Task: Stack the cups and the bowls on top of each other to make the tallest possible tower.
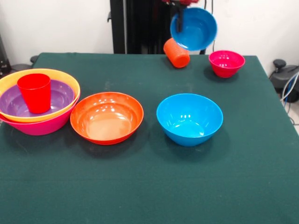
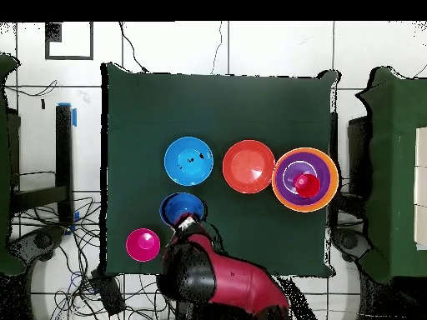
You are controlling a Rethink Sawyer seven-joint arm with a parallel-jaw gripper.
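Observation:
My gripper [image 1: 179, 22] hangs at the far side of the table, shut on the rim of the small blue bowl [image 1: 195, 29], which is lifted and tilted on edge. Just below it the orange cup [image 1: 176, 53] lies on its side. The small magenta bowl [image 1: 226, 63] stands to its right. The medium blue bowl [image 1: 189, 119] and a red-orange bowl [image 1: 107, 117] sit mid-table. At the left the tower [image 1: 39, 100] nests pink, yellow-orange and purple bowls, with the red cup [image 1: 34, 92] upright inside. From overhead the gripper [image 2: 186, 223] meets the small blue bowl [image 2: 181, 208]; the arm hides the orange cup.
The green table [image 1: 154, 186] ends close behind the orange cup and the magenta bowl. From overhead the magenta bowl [image 2: 143, 244] lies beside the red arm [image 2: 229, 279], and black stands and cables ring the table [image 2: 133, 108].

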